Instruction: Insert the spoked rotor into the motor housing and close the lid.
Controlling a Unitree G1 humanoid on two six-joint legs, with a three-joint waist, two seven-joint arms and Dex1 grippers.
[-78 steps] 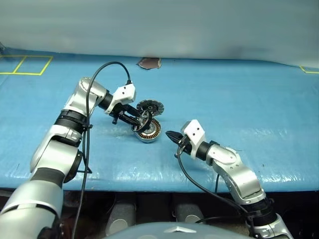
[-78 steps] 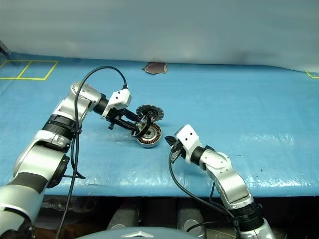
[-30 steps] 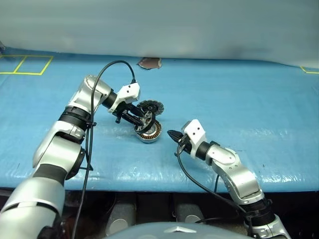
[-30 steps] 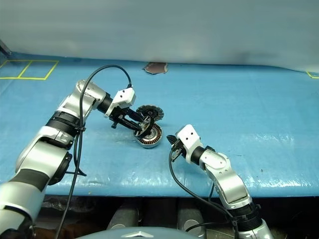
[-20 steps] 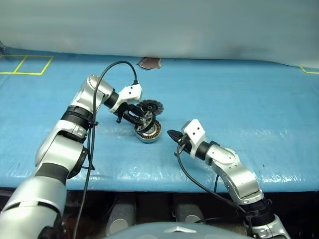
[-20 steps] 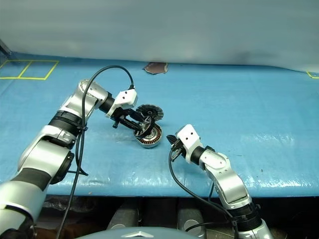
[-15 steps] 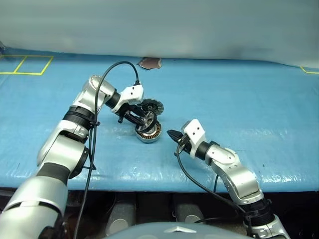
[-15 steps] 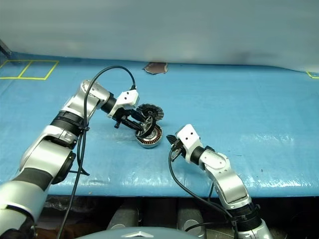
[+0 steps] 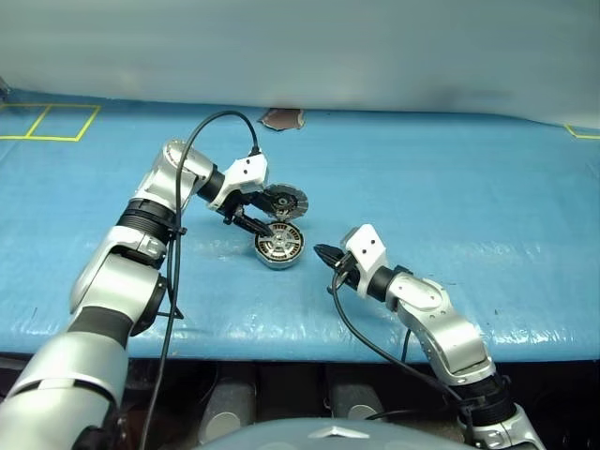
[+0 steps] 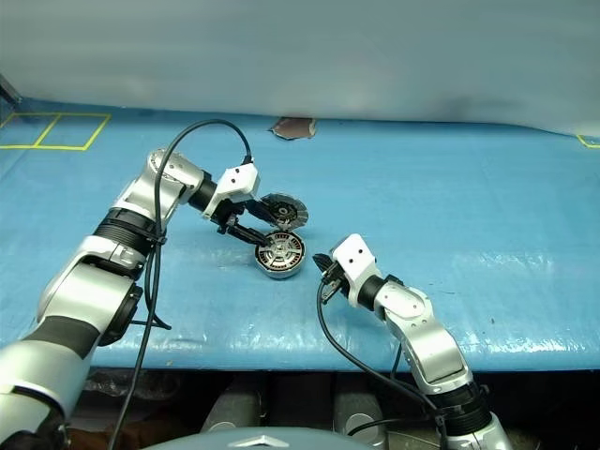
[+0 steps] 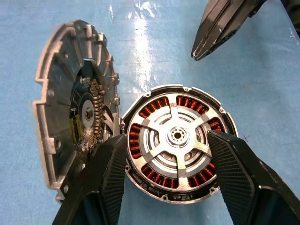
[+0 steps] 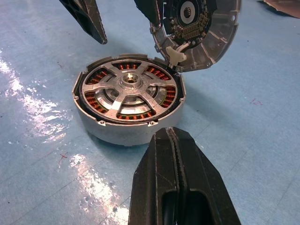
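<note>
Spoked rotor (image 11: 176,137) seated in the motor housing (image 11: 140,185), centre-left of the blue table (image 9: 487,187); lid (image 11: 63,98) tilted open.

In the left wrist view the copper windings between the spokes and the lid's inner circuit board are seen, which the eye views leave indistinct; the lid is seen to stand hinged at the housing's rim. The left gripper (image 11: 171,173) is held over the housing with fingers spread apart to either side, nothing gripped, the arm angled down from the upper left. The right gripper (image 9: 322,252) is held closed and empty, just right of the housing, pointed toward it.
</note>
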